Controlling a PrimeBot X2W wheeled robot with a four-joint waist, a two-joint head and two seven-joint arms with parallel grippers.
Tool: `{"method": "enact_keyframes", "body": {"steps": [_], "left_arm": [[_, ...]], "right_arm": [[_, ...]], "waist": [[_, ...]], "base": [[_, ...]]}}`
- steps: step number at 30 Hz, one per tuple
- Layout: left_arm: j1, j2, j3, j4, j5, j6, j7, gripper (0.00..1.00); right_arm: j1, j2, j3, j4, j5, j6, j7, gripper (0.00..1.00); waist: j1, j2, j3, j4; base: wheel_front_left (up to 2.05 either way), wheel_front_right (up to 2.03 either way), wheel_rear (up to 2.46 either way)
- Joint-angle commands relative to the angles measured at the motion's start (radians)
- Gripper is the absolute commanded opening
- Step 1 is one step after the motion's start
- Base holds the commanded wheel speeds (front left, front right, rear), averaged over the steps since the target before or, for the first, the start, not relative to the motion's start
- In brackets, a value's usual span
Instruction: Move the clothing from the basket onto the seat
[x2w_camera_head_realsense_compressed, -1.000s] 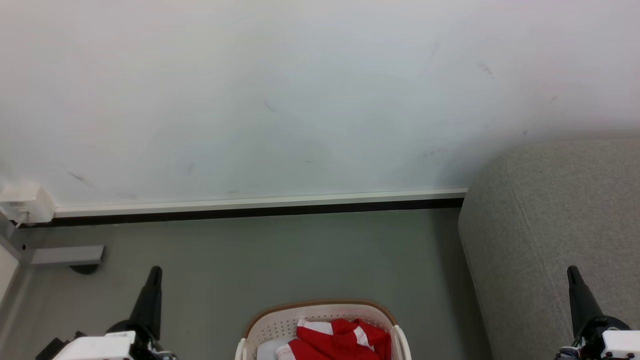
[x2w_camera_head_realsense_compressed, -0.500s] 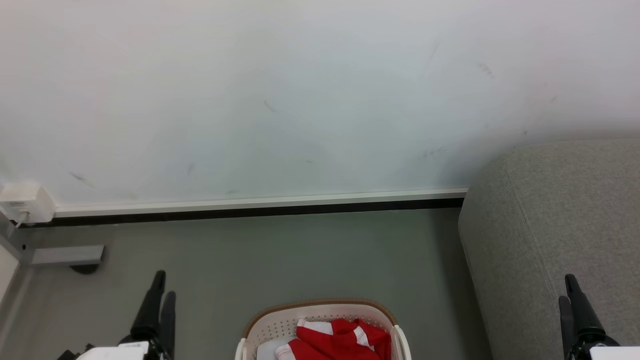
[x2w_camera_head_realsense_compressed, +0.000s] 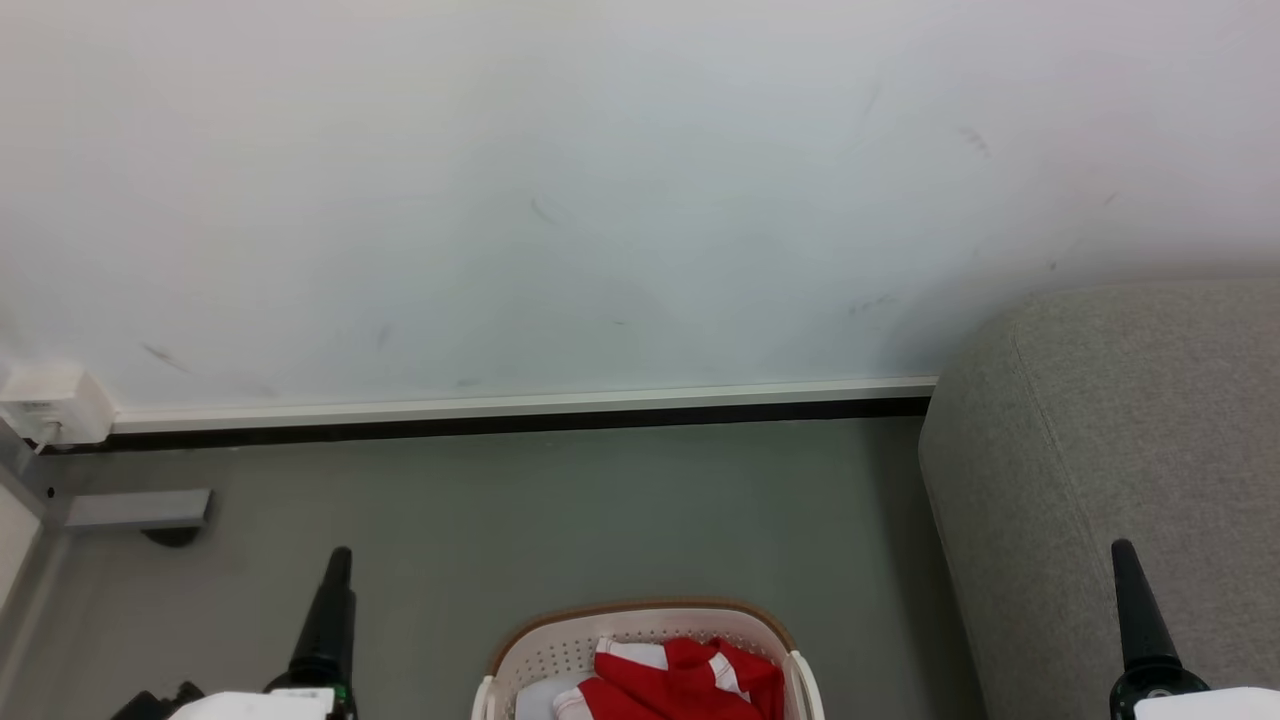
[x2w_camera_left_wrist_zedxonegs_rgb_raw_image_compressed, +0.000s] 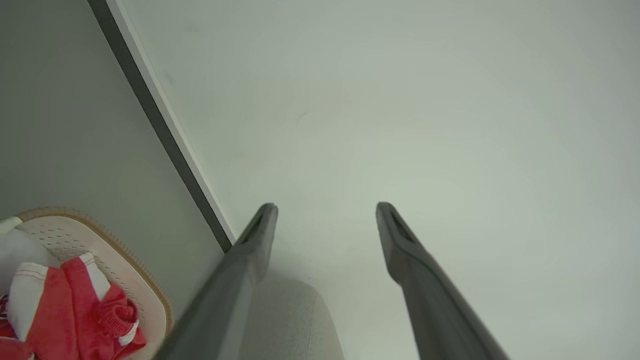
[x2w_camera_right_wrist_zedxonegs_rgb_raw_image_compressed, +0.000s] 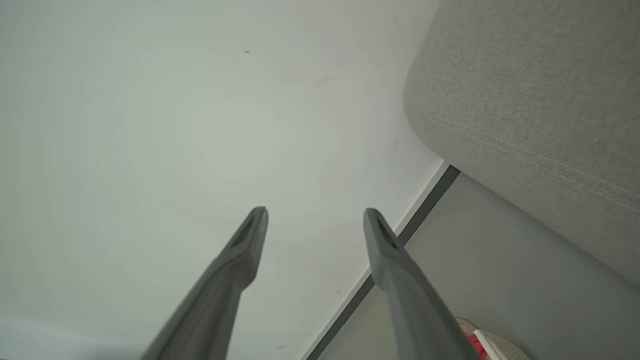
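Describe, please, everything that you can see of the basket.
The basket is off-white plastic with rows of small holes, rounded corners and a brown rim. It stands upright on the grey floor, left of the sofa and apart from it; the head view's bottom edge cuts off its near part. Red clothing with white stripes lies crumpled inside, beside something white.

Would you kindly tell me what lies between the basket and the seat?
Nothing stands there: in the head view, bare grey floor runs from the basket to the seat.
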Motion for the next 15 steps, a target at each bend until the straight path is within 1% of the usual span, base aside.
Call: {"method": "enact_keyframes", "body": {"steps": [1, 7, 8, 15], "left_arm": [[-0.005, 0.006, -0.006, -0.019, 0.052, 0.007, -0.012, 1.0], [0.003, 0.007, -0.023, -0.037, 0.17, 0.028, -0.036, 1.0], [0.003, 0.007, -0.023, -0.037, 0.17, 0.028, -0.036, 1.0], [0.013, 0.007, -0.045, -0.057, 0.309, 0.052, -0.062, 1.0]], "right_arm": [[-0.003, -0.01, 0.008, -0.028, -0.061, 0.0, -0.015, 1.0], [0.005, -0.012, 0.025, -0.047, -0.203, -0.001, -0.039, 1.0], [0.005, -0.012, 0.025, -0.047, -0.203, -0.001, -0.039, 1.0], [0.015, -0.017, 0.033, -0.063, -0.387, -0.001, -0.065, 1.0]], "waist": [[0.0, -0.0001, 0.0, 0.001], [0.0, -0.0001, 0.0, 0.004], [0.0, -0.0001, 0.0, 0.004], [0.0, -0.0001, 0.0, 0.009]], "base": [[0.0, 0.0, 0.0], [0.0, 0.0, 0.0], [0.0, 0.0, 0.0], [0.0, 0.0, 0.0]]}}
